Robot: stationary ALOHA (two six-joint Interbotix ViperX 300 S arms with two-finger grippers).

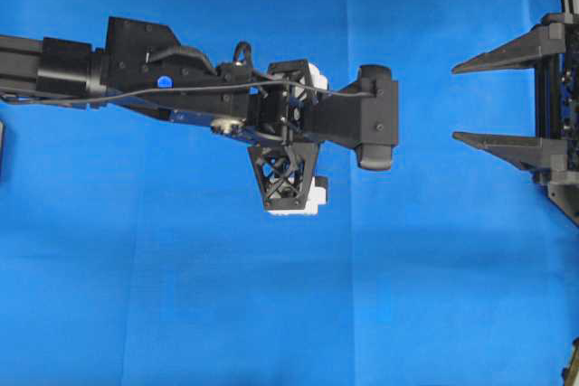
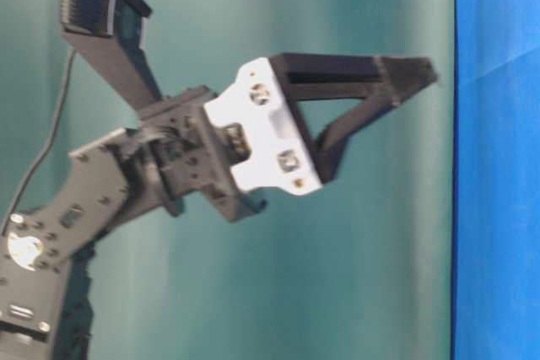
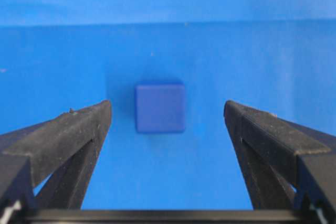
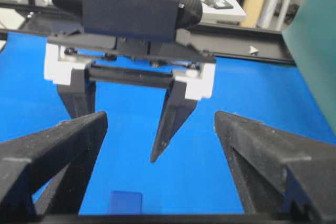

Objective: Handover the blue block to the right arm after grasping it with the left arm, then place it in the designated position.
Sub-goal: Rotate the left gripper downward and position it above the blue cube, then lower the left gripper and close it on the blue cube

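Left wrist view: my left claw (image 3: pixel 168 129) gapes wide, straddling the blue block (image 3: pixel 160 107) at 12 o'clock on the desk (image 3: pixel 252 51), aligned to grab; right claw (image 1: pixel 475 101) waits wide.

My left gripper (image 3: pixel 168 129) hangs above the cloth (image 3: pixel 262 66), pointing down, with the block (image 3: pixel 160 108) lying on the cloth between and below its two fingers, touching neither; my right gripper (image 1: pixel 461 101) sits well apart at the right edge of the overhead view, fingers pointing left toward my left arm (image 1: pixel 136 70); in its wrist view the block (image 4: pixel 126 202) lies ahead, below the left gripper (image 4: pixel 121 129).
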